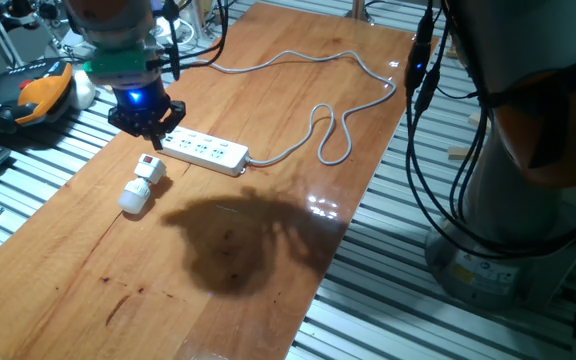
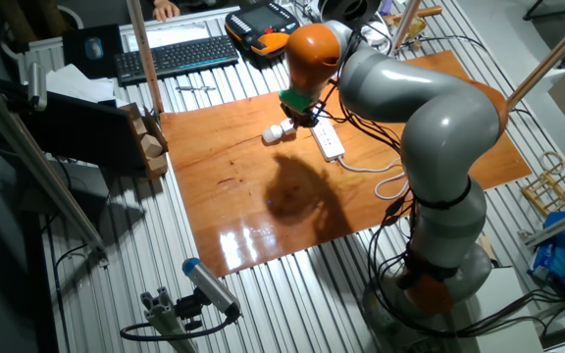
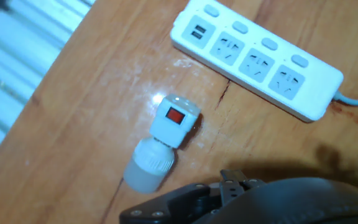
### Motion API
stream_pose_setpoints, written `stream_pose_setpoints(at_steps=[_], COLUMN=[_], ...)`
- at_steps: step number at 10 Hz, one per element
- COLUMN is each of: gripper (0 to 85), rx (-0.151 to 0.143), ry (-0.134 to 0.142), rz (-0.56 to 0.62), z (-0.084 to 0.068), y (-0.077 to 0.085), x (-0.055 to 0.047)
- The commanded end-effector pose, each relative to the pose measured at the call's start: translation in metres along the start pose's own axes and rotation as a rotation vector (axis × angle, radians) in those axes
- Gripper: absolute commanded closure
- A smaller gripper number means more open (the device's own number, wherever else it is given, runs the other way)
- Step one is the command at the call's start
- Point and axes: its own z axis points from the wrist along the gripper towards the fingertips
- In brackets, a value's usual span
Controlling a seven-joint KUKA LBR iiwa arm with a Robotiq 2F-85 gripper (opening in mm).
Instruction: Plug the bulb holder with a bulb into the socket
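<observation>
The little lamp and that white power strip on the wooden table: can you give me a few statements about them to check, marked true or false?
1. The bulb holder with a bulb lies on its side on the table. True.
2. It is already plugged into the socket. False: it lies apart from the strip, on bare wood.
3. Its switch is red. True.
4. The tool is clamped on the lamp. False: it hangs above the table near the strip's end and holds nothing; it is shut.
5. The strip's grey cord runs away across the table in loops. True.
6. Another plug sits in one of the strip's outlets. False: every outlet in the hand view is empty.
</observation>
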Motion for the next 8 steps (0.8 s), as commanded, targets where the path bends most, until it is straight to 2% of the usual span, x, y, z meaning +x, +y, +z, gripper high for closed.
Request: stream_pose_setpoints(at_steps=[1,3,5,8], gripper=[85.0,85.0,85.0,85.0], rx=[0.003,0.002,0.032,0.057], ry=[-0.004,0.013,0.026,-0.005], rz=[0.036,0.039,0.063,0.088], z=[0.0,0.0,0.0,0.0], y=[0.0001,0.0001,0.0001,0.0001], x=[-0.0001,-0.0001,-0.0001,-0.0001])
